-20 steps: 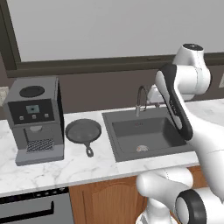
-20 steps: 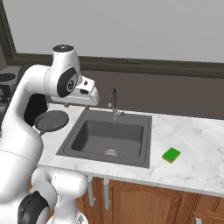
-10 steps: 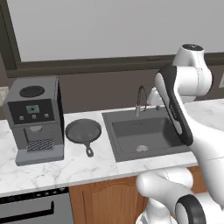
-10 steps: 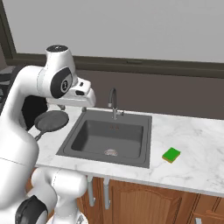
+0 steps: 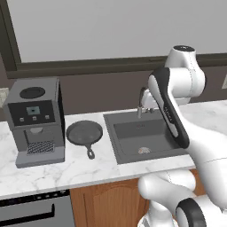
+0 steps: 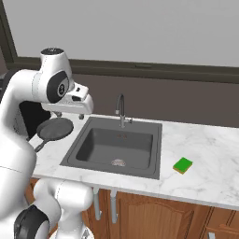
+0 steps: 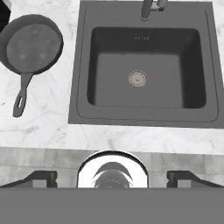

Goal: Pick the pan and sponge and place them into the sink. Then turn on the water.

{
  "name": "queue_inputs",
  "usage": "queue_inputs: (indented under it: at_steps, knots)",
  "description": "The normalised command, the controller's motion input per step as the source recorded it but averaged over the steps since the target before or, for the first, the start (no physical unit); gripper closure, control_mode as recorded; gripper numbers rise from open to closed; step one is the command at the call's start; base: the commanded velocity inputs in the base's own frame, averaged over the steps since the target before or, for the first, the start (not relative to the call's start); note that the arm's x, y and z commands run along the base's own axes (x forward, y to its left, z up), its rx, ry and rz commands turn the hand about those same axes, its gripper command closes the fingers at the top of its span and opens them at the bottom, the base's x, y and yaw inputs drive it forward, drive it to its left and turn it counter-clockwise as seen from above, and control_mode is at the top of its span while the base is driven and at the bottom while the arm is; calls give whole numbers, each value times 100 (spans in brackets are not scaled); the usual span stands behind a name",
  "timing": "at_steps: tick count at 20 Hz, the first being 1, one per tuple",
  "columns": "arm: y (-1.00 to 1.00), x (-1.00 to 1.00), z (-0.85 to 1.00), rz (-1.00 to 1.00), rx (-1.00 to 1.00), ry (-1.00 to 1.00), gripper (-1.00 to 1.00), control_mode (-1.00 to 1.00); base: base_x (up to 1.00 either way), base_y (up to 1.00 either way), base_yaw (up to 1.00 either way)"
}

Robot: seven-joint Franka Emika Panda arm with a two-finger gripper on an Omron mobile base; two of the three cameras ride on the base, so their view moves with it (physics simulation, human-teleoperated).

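Note:
The dark grey pan (image 7: pixel 31 43) lies on the marble counter left of the sink (image 7: pixel 78 87), its looped handle pointing toward the front edge. It is also between the coffee machine and the sink. The green and yellow sponge (image 6: pixel 183 165) rests on the counter right of the sink (image 6: pixel 158 140). My gripper (image 7: pixel 112 177) hangs high over the sink's front left part, open and empty, well apart from the pan. No water runs from the faucet (image 6: pixel 121 108).
A grey coffee machine (image 5: pixel 37 119) stands left of the pan. The gooseneck faucet (image 5: pixel 141 99) rises behind the basin with its round drain (image 7: pixel 137 78). My white arm hides the counter right of the sink in the left base view.
The hand has swung left from above the sink's middle toward the pan side. Its jaws stay wide. Pan and sponge have not moved.

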Motion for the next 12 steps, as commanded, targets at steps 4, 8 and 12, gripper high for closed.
queue_inputs:
  at_steps: [4, 8, 12]
  knots:
    - [32, 13, 0, -1, 1, 9, -100, -100, 0, 0, 0]
    - [29, 13, 0, -1, 2, 10, -100, -100, 0, 0, 0]
    - [28, 5, -6, 0, 3, 4, -100, -100, 0, 0, 0]
